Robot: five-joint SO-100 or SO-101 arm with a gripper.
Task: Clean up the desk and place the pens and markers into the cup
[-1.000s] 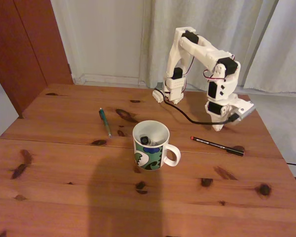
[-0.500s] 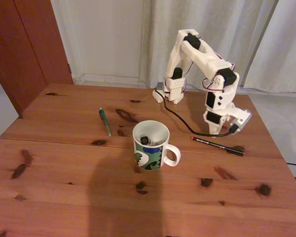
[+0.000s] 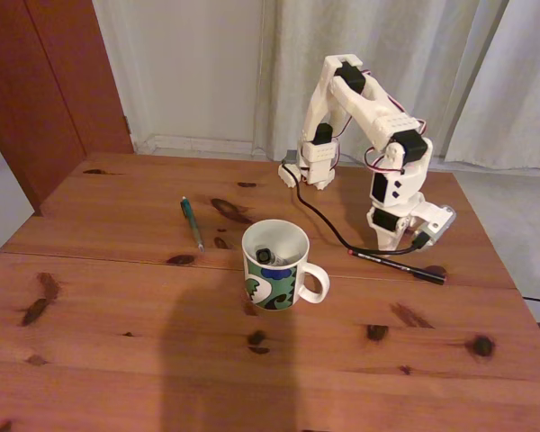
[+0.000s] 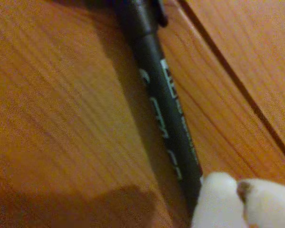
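the black pen [image 3: 397,264] lies flat on the desk [image 3: 117,297], at 3 o'clock from the cup [image 3: 275,265], long axis 10-to-4; the gripper [image 3: 389,245] hangs right over its middle, whether the jaws are spread i cannot tell.

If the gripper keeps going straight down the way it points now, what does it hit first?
Most likely the black pen on the desk: the gripper points down at it, already very close in the wrist view.
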